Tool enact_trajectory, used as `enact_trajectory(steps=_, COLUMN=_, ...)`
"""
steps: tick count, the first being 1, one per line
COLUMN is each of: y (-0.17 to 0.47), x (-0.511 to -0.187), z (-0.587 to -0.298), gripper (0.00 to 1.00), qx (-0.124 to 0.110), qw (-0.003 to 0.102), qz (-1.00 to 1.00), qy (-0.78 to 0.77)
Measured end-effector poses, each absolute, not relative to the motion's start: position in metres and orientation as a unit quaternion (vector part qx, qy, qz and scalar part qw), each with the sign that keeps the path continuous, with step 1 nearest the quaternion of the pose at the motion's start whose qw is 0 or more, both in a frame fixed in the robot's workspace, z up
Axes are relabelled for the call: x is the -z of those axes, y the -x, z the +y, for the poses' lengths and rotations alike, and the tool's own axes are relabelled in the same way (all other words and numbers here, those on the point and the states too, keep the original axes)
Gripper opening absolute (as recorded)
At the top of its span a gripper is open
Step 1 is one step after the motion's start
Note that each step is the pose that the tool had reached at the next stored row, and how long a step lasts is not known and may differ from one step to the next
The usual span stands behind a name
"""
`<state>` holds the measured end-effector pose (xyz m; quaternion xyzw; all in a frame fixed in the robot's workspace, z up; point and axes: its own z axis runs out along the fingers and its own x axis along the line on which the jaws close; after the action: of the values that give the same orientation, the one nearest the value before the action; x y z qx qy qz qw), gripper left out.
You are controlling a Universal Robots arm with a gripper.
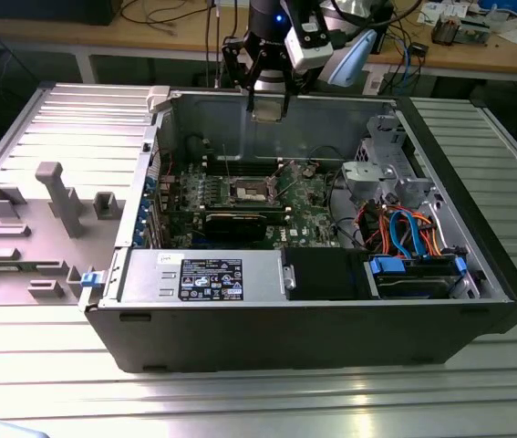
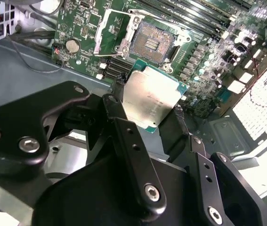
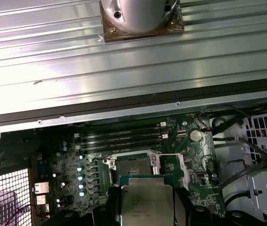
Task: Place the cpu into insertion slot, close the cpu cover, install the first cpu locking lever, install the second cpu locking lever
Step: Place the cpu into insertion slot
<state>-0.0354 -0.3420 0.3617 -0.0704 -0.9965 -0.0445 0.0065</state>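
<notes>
We are gripping the cpu [image 2: 152, 101] by two opposite edges, pinched between the fingers [image 2: 117, 110] of the gripper [image 2: 148, 109], with its silver top facing the second wrist view. It is hanging in the air above the insertion slot [image 2: 153, 41], apart from it. The cpu cover [image 2: 128, 30] is lying swung open beside the slot, on the green motherboard [image 2: 76, 28] inside the open computer case [image 1: 285, 338].

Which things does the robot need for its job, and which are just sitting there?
For the job: the cpu, held in the gripper; the insertion slot, empty; the cpu cover, flipped open.
Just sitting there: the graphics card; the memory slots; the round battery; the blue cables.
</notes>
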Motion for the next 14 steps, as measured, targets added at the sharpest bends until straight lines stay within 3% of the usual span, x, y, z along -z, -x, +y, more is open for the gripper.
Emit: enact_trajectory(steps=14, y=0.0354, x=-0.3592, z=-0.3433, gripper=0.54, qx=0.041, qw=0.004, qz=-0.993, qy=0.115)
